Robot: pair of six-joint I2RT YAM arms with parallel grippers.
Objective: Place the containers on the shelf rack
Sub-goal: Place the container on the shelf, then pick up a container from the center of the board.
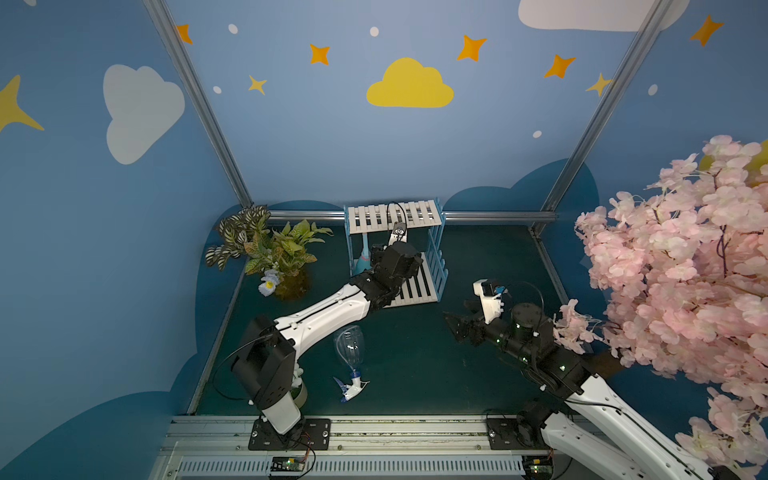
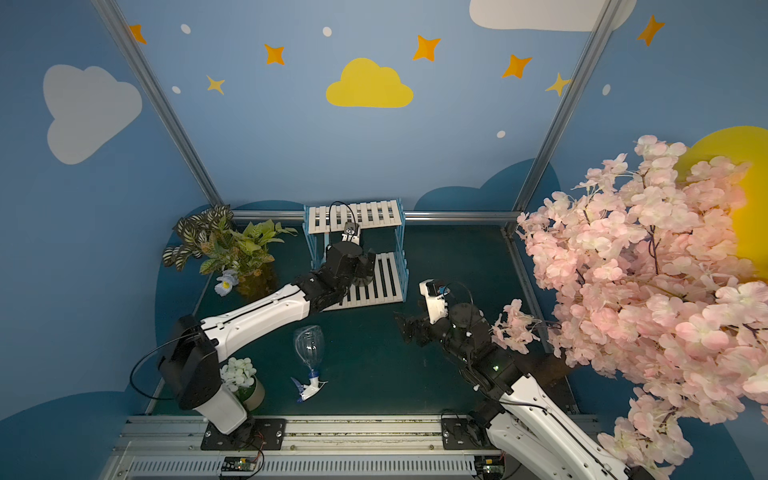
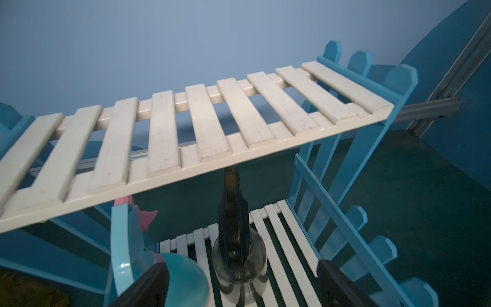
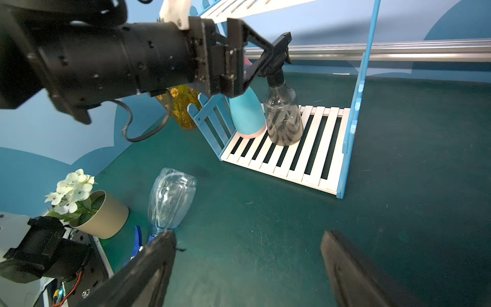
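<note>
Slats of shelf rack point(image 3: 164, 127) hide smoky bottle point(image 3: 253, 268) top.

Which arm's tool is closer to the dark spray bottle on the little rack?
Left. The left tool stands open at the dark bottle on the lower shelf of the rack, one finger either side. The right tool hangs open over the table, outside the rack, farther off.
</note>
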